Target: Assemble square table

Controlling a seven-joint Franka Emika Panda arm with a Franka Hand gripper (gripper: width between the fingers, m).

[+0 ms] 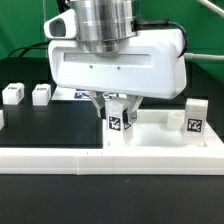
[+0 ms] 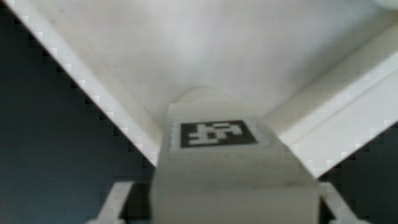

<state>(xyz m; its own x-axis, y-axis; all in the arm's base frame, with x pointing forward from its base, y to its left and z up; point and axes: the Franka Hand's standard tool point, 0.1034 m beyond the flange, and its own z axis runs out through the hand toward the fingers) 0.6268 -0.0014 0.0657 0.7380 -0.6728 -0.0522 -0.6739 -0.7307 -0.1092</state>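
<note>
The square table's white slab (image 1: pixel 160 138) lies flat on the exterior view's right, rimmed face up. My gripper (image 1: pixel 116 110) is shut on a short white block leg (image 1: pixel 118 123) with a black-and-white tag and holds it upright at the slab's near left corner, touching or just above it. In the wrist view the leg (image 2: pixel 217 150) stands between my fingers (image 2: pixel 121 200), with the slab's recessed face (image 2: pixel 231 50) and its rims behind it. A second tagged leg (image 1: pixel 195 118) stands upright at the slab's right end. Two more legs (image 1: pixel 12 94) (image 1: pixel 41 94) lie on the far left.
A long white border bar (image 1: pixel 60 158) runs along the front of the table, right against the slab. The black table surface (image 1: pixel 50 125) lies left of the slab. The arm's white body hides the area behind the slab.
</note>
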